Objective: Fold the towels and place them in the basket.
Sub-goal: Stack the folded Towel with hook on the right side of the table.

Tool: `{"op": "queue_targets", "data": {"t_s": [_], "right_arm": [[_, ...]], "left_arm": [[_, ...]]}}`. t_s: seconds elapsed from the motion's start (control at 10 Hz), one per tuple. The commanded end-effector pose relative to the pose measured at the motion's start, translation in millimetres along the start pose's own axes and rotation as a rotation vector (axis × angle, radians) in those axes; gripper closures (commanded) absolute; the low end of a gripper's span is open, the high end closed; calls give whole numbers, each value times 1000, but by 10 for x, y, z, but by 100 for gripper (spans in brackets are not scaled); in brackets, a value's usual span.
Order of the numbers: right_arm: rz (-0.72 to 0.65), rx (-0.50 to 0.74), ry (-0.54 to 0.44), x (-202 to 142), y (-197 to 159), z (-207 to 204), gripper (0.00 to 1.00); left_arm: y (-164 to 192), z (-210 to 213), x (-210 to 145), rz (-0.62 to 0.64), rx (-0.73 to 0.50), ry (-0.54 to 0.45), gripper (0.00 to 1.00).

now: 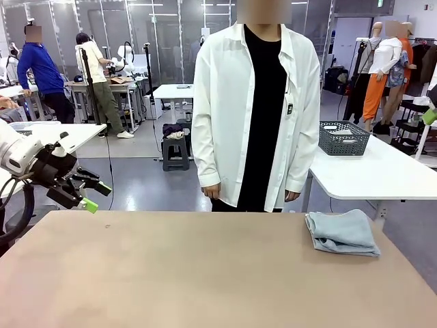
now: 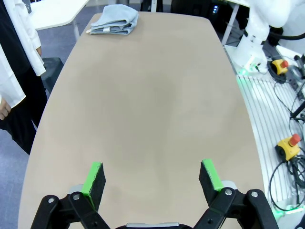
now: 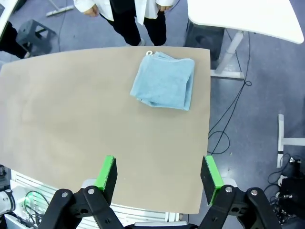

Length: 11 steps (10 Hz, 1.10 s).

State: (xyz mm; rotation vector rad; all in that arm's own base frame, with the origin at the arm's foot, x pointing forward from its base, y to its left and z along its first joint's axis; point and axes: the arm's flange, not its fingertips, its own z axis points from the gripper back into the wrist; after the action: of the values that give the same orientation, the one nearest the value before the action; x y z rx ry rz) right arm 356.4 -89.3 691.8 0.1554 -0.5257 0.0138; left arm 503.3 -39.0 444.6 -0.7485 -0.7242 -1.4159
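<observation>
One folded light blue-grey terry towel (image 1: 343,232) sits at the right edge of the tan table (image 1: 205,273), lower right of the front view, looking already folded over on itself. From the right wrist view it lies straight ahead of the right gripper (image 3: 159,174), upper middle of frame, so that arm looks nearer. Its jaws are spread wide, holding nothing. Left gripper (image 2: 152,177) is wide open too, empty, with the towel far off at the top. Dark grey lattice basket (image 1: 344,138) sits on the white side table (image 1: 382,174) behind; can't make out what's in it.
</observation>
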Motion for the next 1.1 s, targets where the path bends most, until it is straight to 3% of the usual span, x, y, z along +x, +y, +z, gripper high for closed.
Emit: {"op": "queue_targets", "data": {"t_s": [0.0,1.0], "right_arm": [[-9,7,1,29,-11,45,12],[-9,7,1,29,-11,45,12]], "left_arm": [[-6,4,7,-3,0,0,0],[-6,4,7,-3,0,0,0]]}}
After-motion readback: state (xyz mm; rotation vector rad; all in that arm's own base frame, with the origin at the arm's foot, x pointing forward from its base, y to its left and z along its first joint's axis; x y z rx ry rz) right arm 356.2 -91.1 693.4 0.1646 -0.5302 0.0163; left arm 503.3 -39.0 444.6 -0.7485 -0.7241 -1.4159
